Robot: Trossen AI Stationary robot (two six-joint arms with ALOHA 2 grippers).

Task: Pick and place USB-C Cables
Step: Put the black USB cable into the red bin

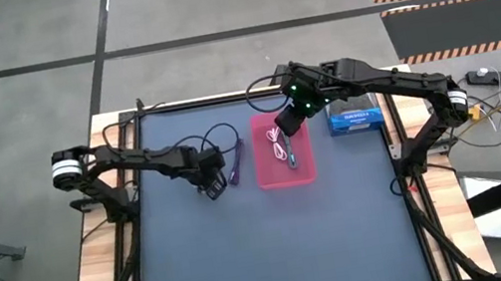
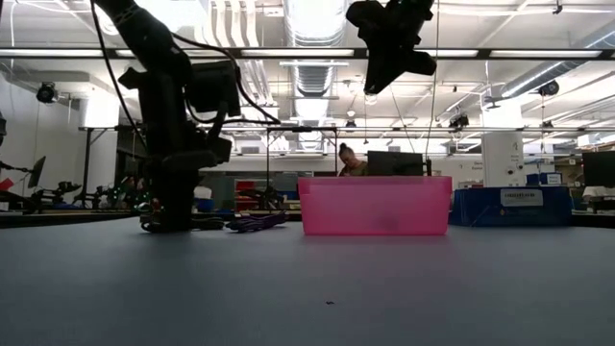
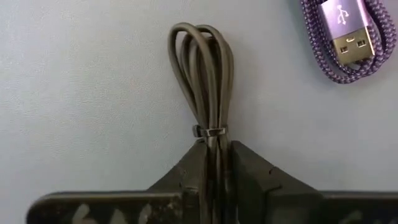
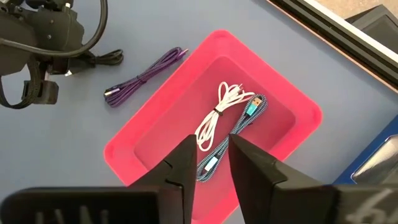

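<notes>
My left gripper point(image 1: 210, 182) is down at the table left of the pink tray point(image 1: 304, 172), shut on the black cable point(image 3: 202, 74). The purple cable point(image 3: 348, 37) lies flat on the table between that gripper and the tray, also seen in the right wrist view point(image 4: 143, 78). The white cable point(image 4: 214, 118) and the teal cable point(image 4: 239, 127) lie side by side on the tray floor. My right gripper point(image 4: 210, 165) hangs nearly shut high above the tray point(image 2: 375, 204) and touches nothing. My left gripper pinches the black cable bundle between its two fingers just behind the small tie point(image 3: 208, 131). The fingers come from above, pointing down, and lie across the bundle. The looped end point(image 3: 199, 37) reaches out beyond the fingertips and lies on the table.
A blue box point(image 1: 356, 119) stands on the table right of the tray, near the far edge. Wooden strips point(image 1: 99, 265) border the dark table top. In the low view a person point(image 2: 346, 159) sits far behind the table. The near half of the table top holds nothing.
</notes>
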